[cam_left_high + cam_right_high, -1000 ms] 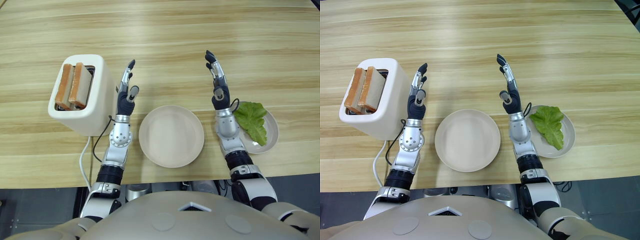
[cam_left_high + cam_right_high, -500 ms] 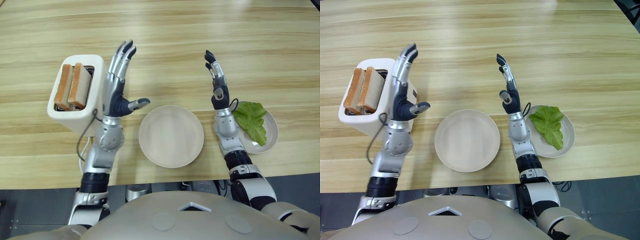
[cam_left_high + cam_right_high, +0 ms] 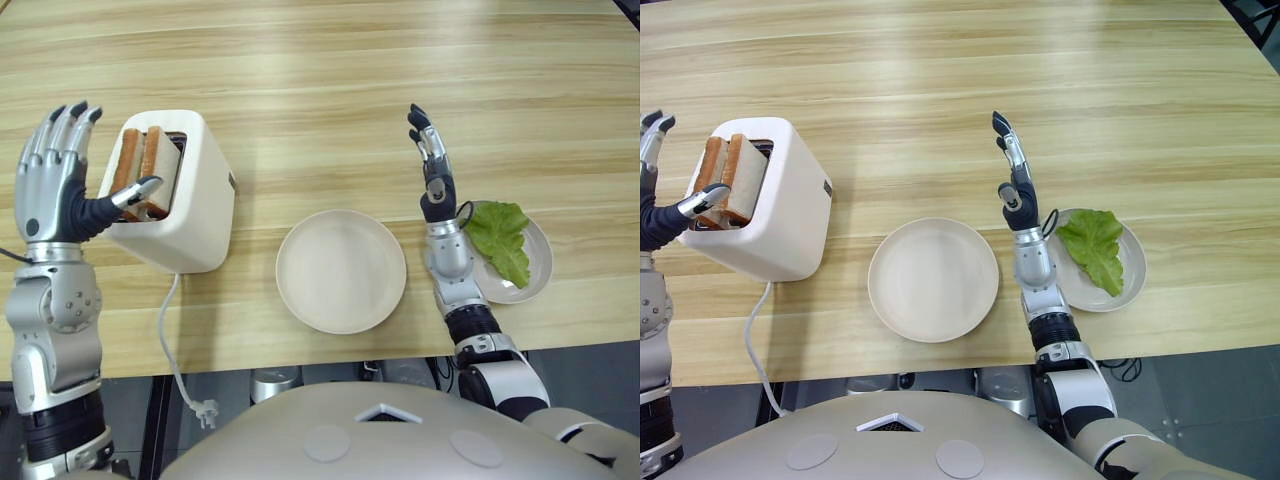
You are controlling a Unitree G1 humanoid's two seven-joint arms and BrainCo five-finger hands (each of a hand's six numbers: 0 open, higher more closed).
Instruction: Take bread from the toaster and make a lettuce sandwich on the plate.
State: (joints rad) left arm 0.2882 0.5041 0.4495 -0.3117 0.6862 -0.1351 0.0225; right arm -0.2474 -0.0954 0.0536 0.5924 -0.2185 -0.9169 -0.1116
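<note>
A cream toaster [image 3: 195, 205] stands at the table's left with two slices of bread [image 3: 140, 170] sticking up from its slots. My left hand [image 3: 58, 185] is raised on the toaster's left side, fingers spread open, its thumb lying over the near ends of the slices. An empty beige plate [image 3: 341, 271] sits in the middle near the front edge. To its right a lettuce leaf [image 3: 503, 240] lies on a small plate [image 3: 540, 275]. My right hand [image 3: 432, 170] stands between the two plates, fingers straight and open, holding nothing.
The toaster's white cord [image 3: 172, 345] trails off the front edge of the wooden table [image 3: 330, 70], its plug hanging below. The far half of the table is bare wood.
My left hand swung from between toaster and plate, up and over to the toaster's left side, its thumb now at the bread. The right hand has hardly moved.
</note>
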